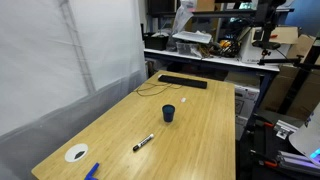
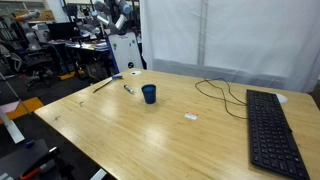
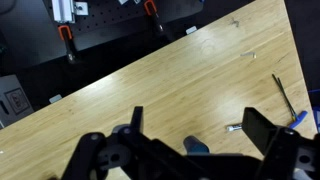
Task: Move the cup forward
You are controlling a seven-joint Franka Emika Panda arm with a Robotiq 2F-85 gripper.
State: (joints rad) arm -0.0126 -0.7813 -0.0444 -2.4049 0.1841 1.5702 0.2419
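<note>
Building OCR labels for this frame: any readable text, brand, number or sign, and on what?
None legible.
Key legends on the black flat keyboard: too small.
Any print on the black-and-white marker: too blurred.
No marking visible on the small dark blue cylindrical cup.

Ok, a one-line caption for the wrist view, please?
Open gripper above the wooden table, the dark blue cup showing at the frame's bottom edge between its fingers.
</note>
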